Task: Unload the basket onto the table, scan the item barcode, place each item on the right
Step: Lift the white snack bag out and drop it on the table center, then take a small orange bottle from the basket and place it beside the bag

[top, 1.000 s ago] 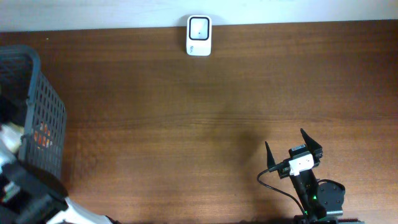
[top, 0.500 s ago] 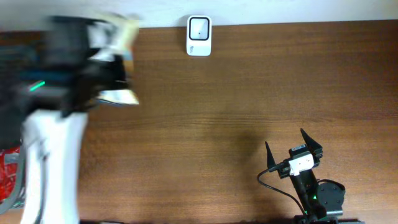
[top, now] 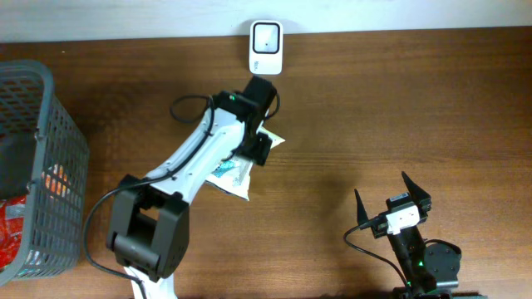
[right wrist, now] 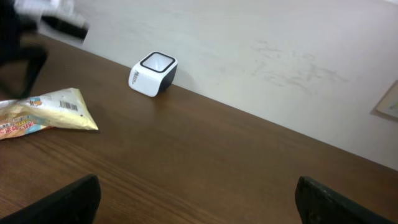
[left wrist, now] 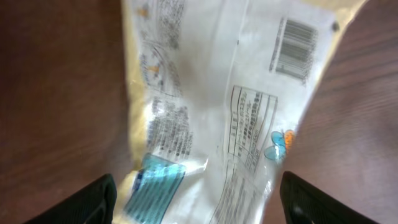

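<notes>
Lying on the brown wooden table (top: pixel 374 100), crinkled cream plastic snack packet (top: pixel 233 173), barcode (left wrist: pixel 292 48) upward, partly hidden under the left gripper (top: pixel 259 148), jaws spread, seemingly not gripping it, white boxy scanner (top: pixel 266 47) beyond, right gripper (top: pixel 382 187) likewise spread.

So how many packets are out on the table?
1: the snack packet lies on the table beneath the left gripper, near the scanner. The basket holds further items, partly hidden.
</notes>
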You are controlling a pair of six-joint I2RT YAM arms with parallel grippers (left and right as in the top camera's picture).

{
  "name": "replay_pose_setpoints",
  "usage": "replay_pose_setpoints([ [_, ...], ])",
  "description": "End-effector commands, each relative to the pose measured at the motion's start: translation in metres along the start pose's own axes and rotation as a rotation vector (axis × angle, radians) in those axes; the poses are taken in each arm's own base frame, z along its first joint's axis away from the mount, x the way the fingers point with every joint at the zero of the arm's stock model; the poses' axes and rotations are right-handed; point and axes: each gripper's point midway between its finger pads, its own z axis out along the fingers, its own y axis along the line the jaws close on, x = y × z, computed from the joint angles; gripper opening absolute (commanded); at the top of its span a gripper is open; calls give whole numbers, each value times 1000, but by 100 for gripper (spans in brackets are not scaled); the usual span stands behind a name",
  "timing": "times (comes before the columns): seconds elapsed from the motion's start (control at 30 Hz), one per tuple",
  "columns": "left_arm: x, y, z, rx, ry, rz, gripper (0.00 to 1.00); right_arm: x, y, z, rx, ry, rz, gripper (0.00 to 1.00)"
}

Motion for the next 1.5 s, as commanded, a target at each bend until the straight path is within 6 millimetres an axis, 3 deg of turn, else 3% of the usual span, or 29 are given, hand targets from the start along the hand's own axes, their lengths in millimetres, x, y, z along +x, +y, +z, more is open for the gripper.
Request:
replay_pose_setpoints([
  [0.0, -60, 27, -116, 13, -293, -81, 89, 2, 3, 0, -9, -1, 10, 99],
  [0.03, -69, 47, -154, 3, -377, -146, 99, 2, 3, 0, -9, -1, 11, 99],
  [0.1, -71, 104, -224, -46, -530, -321, 99, 2, 3, 0, -9, -1, 11, 99],
  [0.13, -58, 145, -256, -91, -592, -460, 99, 2, 3, 0, -9, -1, 11, 99],
  [0.2, -23, 208, -284, -147, -635, -698, 99, 2, 3, 0, -9, -1, 10, 99],
  [0.3, 63, 309, -288, -277, -579, -1080, 99, 2, 3, 0, -9, -1, 11, 99],
  [0.4, 121, 361, -268, -364, -483, -1260, 99, 2, 3, 0, -9, -1, 10, 99],
  [0.47, 151, 387, -242, -364, -423, -1362, 99, 2, 3, 0, -9, -1, 11, 99],
  [0.53, 166, 402, -214, -371, -370, -1395, 99, 2, 3, 0, -9, -1, 11, 99],
  [0.57, 171, 407, -191, -366, -332, -1388, 99, 2, 3, 0, -9, -1, 10, 99],
  [0.67, 173, 415, -131, -279, -300, -1302, 100, 2, 3, 0, -9, -1, 10, 98],
  [0.73, 182, 418, -104, -249, -277, -1259, 98, 2, 3, 0, -9, -1, 11, 99],
  [0.8, 203, 423, -76, -250, -224, -1273, 93, 2, 3, 0, -9, -1, 11, 99],
  [0.87, 209, 426, -61, -247, -201, -1258, 91, 2, 3, 0, -9, -1, 10, 99],
  [1.03, 200, 427, -20, -169, -151, -1129, 90, 2, 3, 0, -9, -1, 10, 99],
  [1.2, 202, 419, 35, -77, -58, -1061, 70, 2, 3, 0, -9, -1, 11, 99],
  [1.3, 204, 413, 55, -45, -16, -1045, 67, 2, 3, 0, -9, -1, 10, 99],
  [1.47, 208, 407, 66, -25, 18, -1047, 66, 2, 3, 0, -9, -1, 11, 99],
])
